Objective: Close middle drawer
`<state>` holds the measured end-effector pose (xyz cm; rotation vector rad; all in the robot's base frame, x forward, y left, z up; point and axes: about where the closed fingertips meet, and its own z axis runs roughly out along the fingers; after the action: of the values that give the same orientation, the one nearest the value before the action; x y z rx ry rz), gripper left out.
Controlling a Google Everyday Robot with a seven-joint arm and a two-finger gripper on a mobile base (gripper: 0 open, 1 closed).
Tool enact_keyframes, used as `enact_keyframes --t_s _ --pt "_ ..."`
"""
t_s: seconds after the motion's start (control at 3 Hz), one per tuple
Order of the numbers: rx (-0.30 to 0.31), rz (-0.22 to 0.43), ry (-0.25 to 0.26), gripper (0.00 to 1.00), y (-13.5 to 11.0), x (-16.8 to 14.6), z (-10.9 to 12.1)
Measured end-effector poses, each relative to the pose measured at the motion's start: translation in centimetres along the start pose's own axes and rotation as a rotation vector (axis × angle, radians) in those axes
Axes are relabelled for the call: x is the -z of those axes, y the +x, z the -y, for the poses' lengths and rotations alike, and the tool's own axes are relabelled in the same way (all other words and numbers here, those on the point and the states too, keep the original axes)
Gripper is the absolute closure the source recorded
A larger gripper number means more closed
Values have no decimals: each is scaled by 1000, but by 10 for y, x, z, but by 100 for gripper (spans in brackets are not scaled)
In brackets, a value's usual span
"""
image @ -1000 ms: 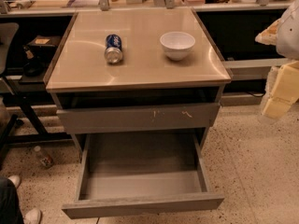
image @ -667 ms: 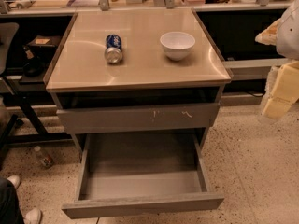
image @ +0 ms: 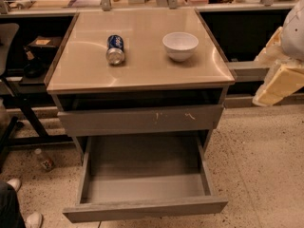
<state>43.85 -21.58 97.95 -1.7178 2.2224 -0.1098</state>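
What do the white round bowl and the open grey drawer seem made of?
White round bowl: probably glazed ceramic, smooth, shiny. Open grey middle drawer: perhaps painted metal or laminate, matte. The gripper is at the right edge, touching neither.

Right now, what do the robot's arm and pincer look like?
At the right edge of the view, the arm is a smooth, rounded white shell. Just below it, the pincer is blocky and cream-yellow, made of flat slab-like pieces. No cables or markings show.

The tool sits at the right edge, beside the table. Open floor lies between it and the pulled-out middle drawer, down-left. A bottle and shoe lie left of the drawer.
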Motion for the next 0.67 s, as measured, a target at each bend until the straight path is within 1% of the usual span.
enact_keyframes --t_s 0.67 --pt "0 0 0 89 0 0 0"
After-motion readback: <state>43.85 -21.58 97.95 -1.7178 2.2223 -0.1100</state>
